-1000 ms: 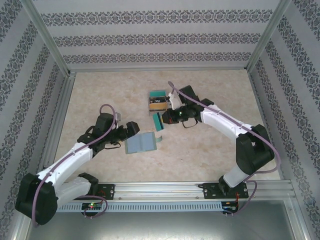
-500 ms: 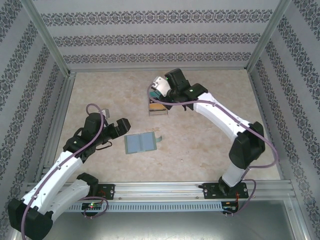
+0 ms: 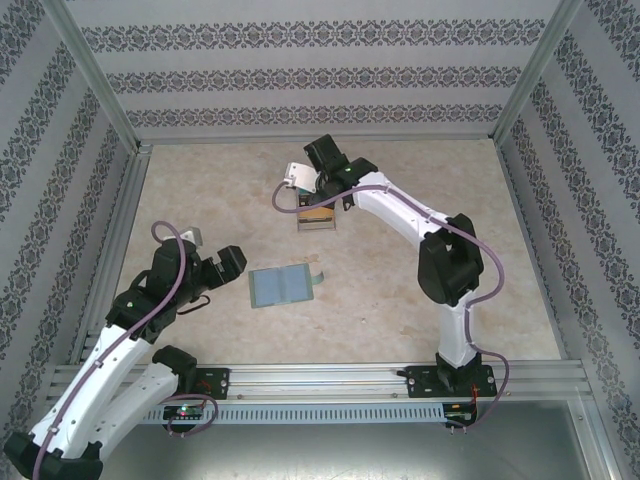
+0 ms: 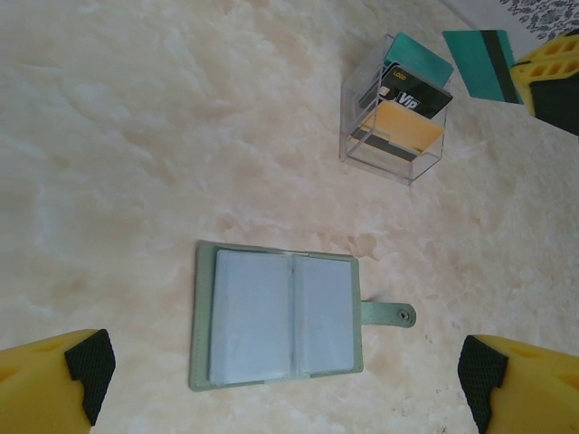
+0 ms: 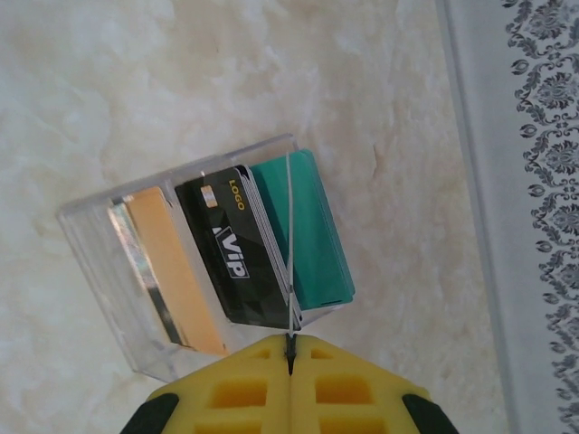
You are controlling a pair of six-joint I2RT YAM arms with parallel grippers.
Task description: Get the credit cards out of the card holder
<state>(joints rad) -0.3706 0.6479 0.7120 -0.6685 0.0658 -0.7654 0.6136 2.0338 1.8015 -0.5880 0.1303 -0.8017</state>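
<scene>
The card holder (image 4: 280,316) is found laid flat on the table (image 4: 109,136), just ahead of the left gripper (image 3: 222,276). Beyond it, the stand (image 4: 393,122) (several credit cards (image 5: 226,253) slotted inside) is placed directly ahead of the right gripper (image 5: 289,348), in which another card (image 4: 478,63) is pinched.

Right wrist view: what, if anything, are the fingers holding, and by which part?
A teal card, seen edge-on here, pinched by one edge between the shut right fingers.
</scene>
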